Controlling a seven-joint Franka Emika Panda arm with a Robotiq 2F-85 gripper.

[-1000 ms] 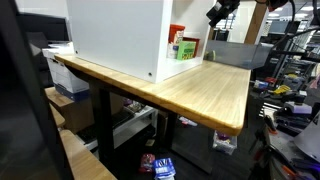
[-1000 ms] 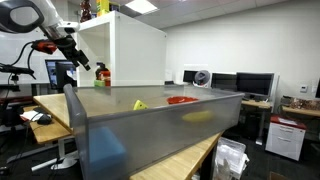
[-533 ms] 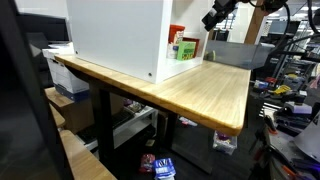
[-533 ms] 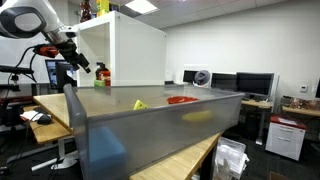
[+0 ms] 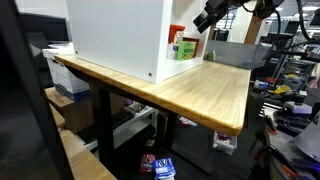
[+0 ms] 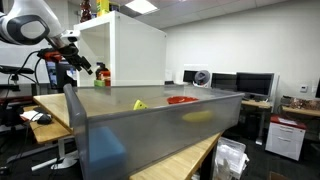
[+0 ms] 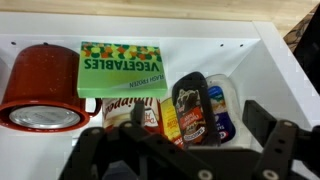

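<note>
Wooden table [image 5: 205, 90]; grey bin [image 6: 150, 135]; monitors [image 6: 255, 85] along far wall.

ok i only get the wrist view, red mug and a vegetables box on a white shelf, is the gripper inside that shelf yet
observer: no, in both exterior views the gripper hangs in the air outside the open side of the white cabinet.
operator: what's the cabinet standing on
observer: a wooden table, which runs on well past the open side.
operator: anything else on it
observer: a grey bin stands on the same table, on the cabinet's open side; a yellow thing and a red thing show inside it.
</note>
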